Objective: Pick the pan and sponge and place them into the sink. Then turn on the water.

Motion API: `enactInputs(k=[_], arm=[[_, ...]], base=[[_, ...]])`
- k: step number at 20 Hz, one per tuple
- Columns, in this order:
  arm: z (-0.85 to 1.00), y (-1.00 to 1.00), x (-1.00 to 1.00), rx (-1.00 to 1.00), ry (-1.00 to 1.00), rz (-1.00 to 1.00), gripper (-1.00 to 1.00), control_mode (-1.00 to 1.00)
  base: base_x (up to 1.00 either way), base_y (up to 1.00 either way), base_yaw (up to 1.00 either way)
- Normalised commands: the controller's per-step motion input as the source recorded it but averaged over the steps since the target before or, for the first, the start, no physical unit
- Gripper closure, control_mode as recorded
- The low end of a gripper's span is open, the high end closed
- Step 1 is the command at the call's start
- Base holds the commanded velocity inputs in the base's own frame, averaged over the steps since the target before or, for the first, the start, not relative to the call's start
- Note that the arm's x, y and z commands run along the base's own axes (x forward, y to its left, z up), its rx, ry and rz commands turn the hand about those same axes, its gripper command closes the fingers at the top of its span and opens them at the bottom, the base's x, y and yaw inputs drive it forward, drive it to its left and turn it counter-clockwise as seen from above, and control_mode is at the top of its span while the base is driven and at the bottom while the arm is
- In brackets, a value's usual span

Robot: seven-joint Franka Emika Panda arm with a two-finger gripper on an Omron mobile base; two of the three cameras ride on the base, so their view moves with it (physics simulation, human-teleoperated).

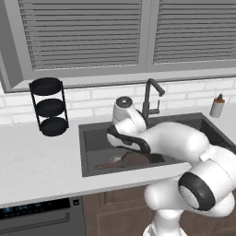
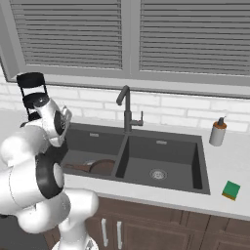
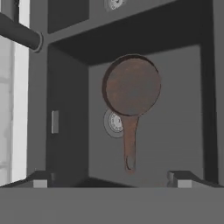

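Pan in the sink, sponge on the counter

The round dark-brown frying pan (image 3: 131, 85) lies in the left bowl of the dark grey double-bowl sink (image 2: 168, 146), beneath the empty, spread-jawed gripper (image 3: 111, 177); the green-and-yellow rectangular sponge (image 2: 231, 190) sits far right on the pale counter (image 2: 229, 163).

I see the pan (image 3: 131, 87) lying flat across the middle of the sink's (image 2: 205, 188) left bowl, its handle over the drain (image 3: 114, 123). The right bowl, center right in the right base view, is bare down to its drain (image 2: 157, 174). The faucet (image 2: 126, 110) rises at the divider's back edge, blocking passage there.
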Motion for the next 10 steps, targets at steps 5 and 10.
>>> enactInputs(k=[5,10], arm=[[0.47,-0.57,-0.99,0.0,-0.34,0.0,-1.0,-1.0],[0.38,-0.77,-0.8,0.02,-0.34,-0.04,-1.0,-1.0]], base=[[0.0,0.0,0.0],[0.0,0.0,0.0]])
